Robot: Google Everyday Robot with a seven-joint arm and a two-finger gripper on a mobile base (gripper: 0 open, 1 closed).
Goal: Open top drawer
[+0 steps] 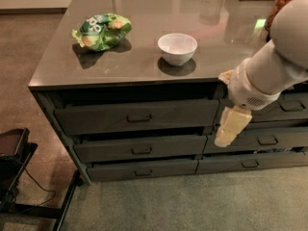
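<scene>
Bare carpet (168,201) in front of the top drawer (96,118), its handle (139,118) uncovered, gripper (226,134) hanging just right of it, bowl (177,48) and green bag (102,32) above it, dark stand (13,150) low to its left.

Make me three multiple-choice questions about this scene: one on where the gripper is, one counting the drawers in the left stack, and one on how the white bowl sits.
1. Where is the gripper?
A. on the carpet
B. in front of the cabinet, right of the top drawer handle
C. above the green bag

2. How many drawers are in the left stack?
A. one
B. three
C. five

3. How does the bowl sit?
A. upright
B. upside down
C. on its side

Answers:
1 B, it hangs apart from the handle, to the handle's right.
2 B, three fronts lie one under another.
3 A, its open mouth faces up.
</scene>
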